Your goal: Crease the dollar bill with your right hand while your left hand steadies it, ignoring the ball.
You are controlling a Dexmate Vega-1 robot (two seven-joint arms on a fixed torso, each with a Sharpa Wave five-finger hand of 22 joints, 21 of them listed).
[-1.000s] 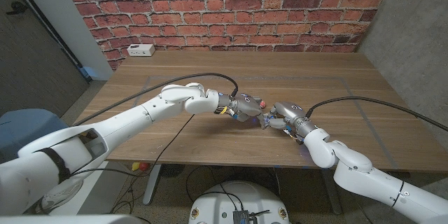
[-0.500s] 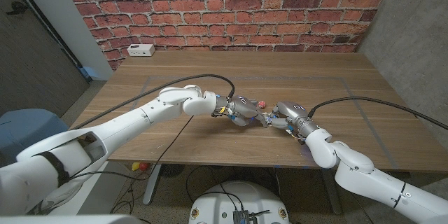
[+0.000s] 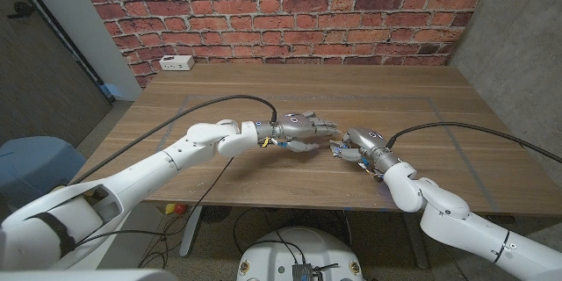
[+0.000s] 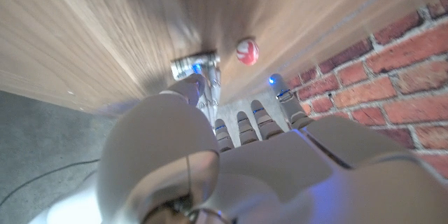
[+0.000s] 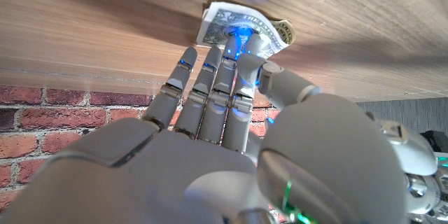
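The dollar bill (image 5: 241, 19) lies folded on the wooden table (image 3: 219, 97), near the front middle. My right hand (image 3: 355, 146) reaches it from the right, and its fingertips (image 5: 240, 38) and thumb meet on the bill's near edge, pressing it down. My left hand (image 3: 304, 127) hovers just left of the bill with fingers stretched out and apart, holding nothing. In the left wrist view the bill (image 4: 197, 66) shows beyond my left thumb, with the small red-and-white ball (image 4: 246, 51) on the table close beside it.
A white box (image 3: 177, 62) sits at the table's back left corner by the brick wall. Faint tape lines (image 3: 439, 110) mark a rectangle on the tabletop. The table's front edge runs under both arms.
My left hand has come off the bill, risen and drawn back to the left with its fingers straightened. My right hand has stayed on the bill.
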